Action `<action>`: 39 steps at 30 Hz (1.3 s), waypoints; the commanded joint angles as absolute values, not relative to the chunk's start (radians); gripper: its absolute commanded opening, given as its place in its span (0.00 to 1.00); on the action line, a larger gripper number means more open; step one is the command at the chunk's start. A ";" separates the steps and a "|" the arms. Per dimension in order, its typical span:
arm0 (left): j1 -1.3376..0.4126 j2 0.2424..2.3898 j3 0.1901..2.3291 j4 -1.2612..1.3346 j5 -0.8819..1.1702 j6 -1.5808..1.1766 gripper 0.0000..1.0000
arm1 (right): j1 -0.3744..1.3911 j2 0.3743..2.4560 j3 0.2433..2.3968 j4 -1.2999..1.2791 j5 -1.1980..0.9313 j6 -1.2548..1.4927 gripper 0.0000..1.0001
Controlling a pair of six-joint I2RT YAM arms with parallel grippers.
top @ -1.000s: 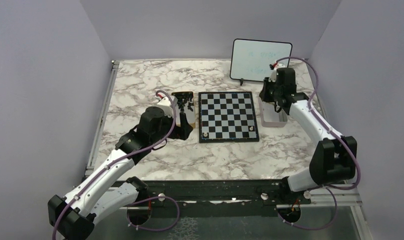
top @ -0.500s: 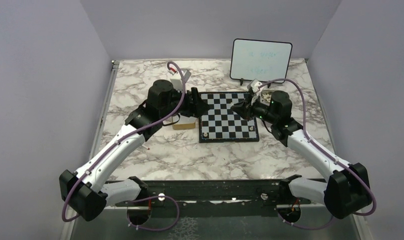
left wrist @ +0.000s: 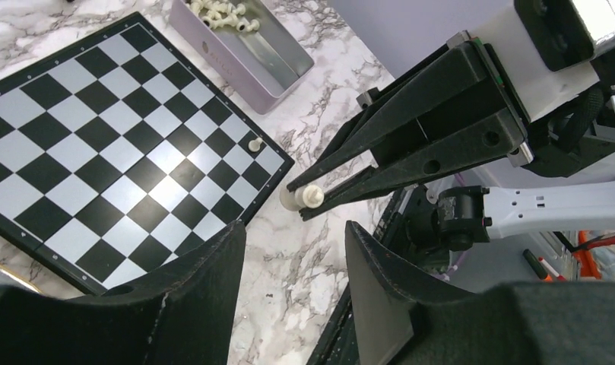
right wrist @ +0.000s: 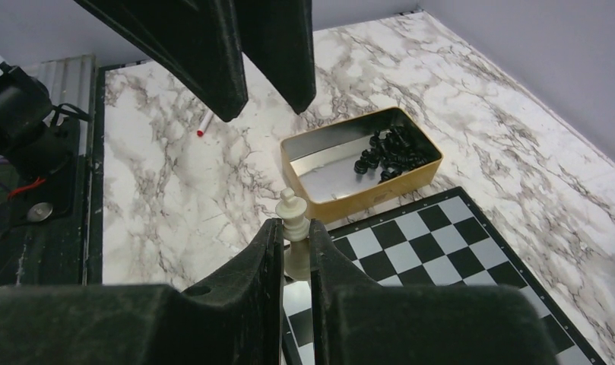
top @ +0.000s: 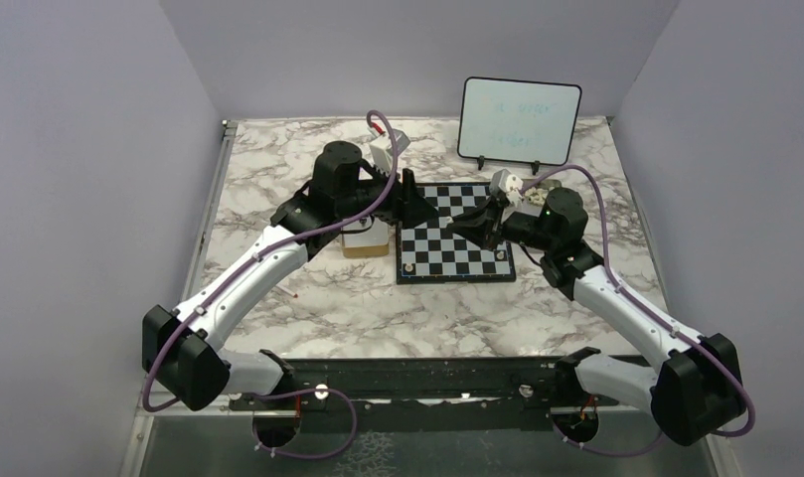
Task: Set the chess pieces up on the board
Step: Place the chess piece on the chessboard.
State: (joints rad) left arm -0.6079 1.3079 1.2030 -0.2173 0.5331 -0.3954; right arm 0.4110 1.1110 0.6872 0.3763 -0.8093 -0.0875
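Now that it has left the lilac tin (left wrist: 281, 68), the right gripper (right wrist: 294, 228) is pinching a white chess piece (right wrist: 291, 207) above the board (top: 455, 248), held out for the left gripper to take; the left gripper (left wrist: 293, 236) is hovering spread and empty.

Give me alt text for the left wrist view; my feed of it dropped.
The right gripper pinches a cream-white chess piece, seen just past the board corner. One white piece stands on the board near that corner, and a lavender tray holding white pieces lies beside the board. The left gripper, open and empty, frames the foreground.
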 commanded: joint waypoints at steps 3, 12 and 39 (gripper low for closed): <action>-0.607 1.345 1.207 -0.135 0.596 -0.356 0.47 | 0.425 1.107 0.683 0.432 -0.850 -0.077 0.18; -0.645 1.419 1.241 -0.124 0.642 -0.318 0.37 | 0.425 1.108 0.701 0.409 -0.862 -0.052 0.18; -0.731 1.454 1.252 -0.155 0.368 -0.400 0.38 | 0.425 1.095 0.705 0.382 -0.798 -0.063 0.17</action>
